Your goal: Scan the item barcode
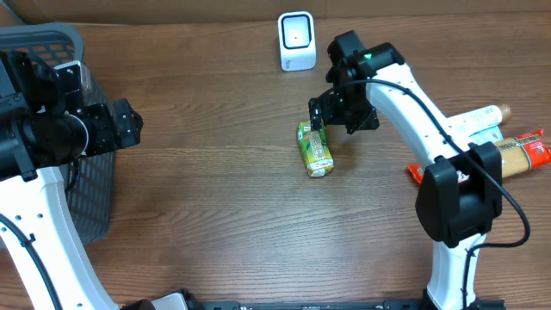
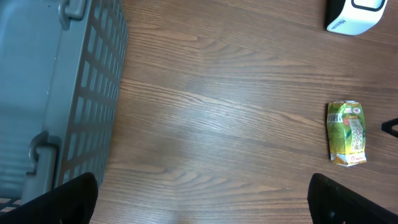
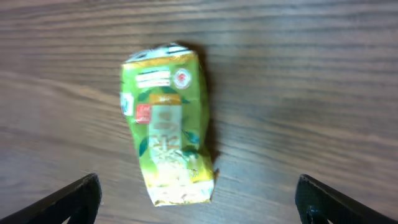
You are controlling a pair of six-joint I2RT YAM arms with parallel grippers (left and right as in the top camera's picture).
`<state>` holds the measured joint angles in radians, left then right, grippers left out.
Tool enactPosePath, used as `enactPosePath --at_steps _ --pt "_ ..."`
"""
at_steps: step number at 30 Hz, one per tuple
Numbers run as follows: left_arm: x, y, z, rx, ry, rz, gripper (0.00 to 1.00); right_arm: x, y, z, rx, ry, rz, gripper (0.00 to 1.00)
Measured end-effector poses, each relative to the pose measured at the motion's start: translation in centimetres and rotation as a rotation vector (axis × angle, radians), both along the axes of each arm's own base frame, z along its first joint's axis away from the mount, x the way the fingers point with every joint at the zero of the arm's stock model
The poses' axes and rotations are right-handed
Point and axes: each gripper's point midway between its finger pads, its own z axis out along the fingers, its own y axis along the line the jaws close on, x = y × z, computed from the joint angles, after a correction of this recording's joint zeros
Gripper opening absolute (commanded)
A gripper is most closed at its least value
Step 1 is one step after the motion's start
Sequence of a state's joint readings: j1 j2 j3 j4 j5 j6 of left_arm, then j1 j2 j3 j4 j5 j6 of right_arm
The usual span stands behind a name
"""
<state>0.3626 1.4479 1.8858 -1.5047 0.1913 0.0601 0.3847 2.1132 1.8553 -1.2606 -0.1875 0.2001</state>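
A green drink carton [image 1: 315, 149] lies flat on the wooden table near the middle, also seen in the left wrist view [image 2: 347, 132] and the right wrist view [image 3: 166, 124]. My right gripper [image 1: 323, 116] hovers just behind it, open, its fingertips [image 3: 81, 198] wide apart with the carton's near end between them and untouched. The white barcode scanner [image 1: 297, 41] stands at the back of the table; its base shows at the left wrist view's top right [image 2: 354, 15]. My left gripper [image 1: 125, 123] is open over bare wood beside the basket, holding nothing.
A grey plastic basket [image 1: 86, 172] stands at the left edge, its slatted wall [image 2: 87, 106] close to my left gripper. Several packaged items [image 1: 508, 142] lie at the right edge behind the right arm's base.
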Motion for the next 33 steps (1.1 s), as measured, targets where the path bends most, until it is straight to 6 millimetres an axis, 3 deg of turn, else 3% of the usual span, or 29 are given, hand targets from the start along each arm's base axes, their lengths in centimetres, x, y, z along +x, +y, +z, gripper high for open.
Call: enactPosePath --at_steps 9,12,16,19,23,33 --pt "0.0 0.0 0.0 0.000 0.000 0.000 1.00 -4.1 3.1 -4.6 0.051 0.071 0.147 1.00" --pt "0.0 0.0 0.0 0.000 0.000 0.000 1.00 -4.9 3.3 -6.0 0.031 0.075 0.167 1.00" --pt "0.0 0.0 0.0 0.000 0.000 0.000 1.00 -4.5 3.0 -7.2 0.020 0.046 0.164 0.99" --pt "0.0 0.0 0.0 0.000 0.000 0.000 1.00 -4.8 2.5 -8.2 0.000 0.045 0.162 0.85" --pt "0.0 0.0 0.0 0.000 0.000 0.000 1.00 -4.9 2.0 -8.6 -0.025 0.044 0.156 0.42" --pt "0.0 0.0 0.0 0.000 0.000 0.000 1.00 -5.2 1.4 -7.9 -0.048 0.060 0.175 0.05"
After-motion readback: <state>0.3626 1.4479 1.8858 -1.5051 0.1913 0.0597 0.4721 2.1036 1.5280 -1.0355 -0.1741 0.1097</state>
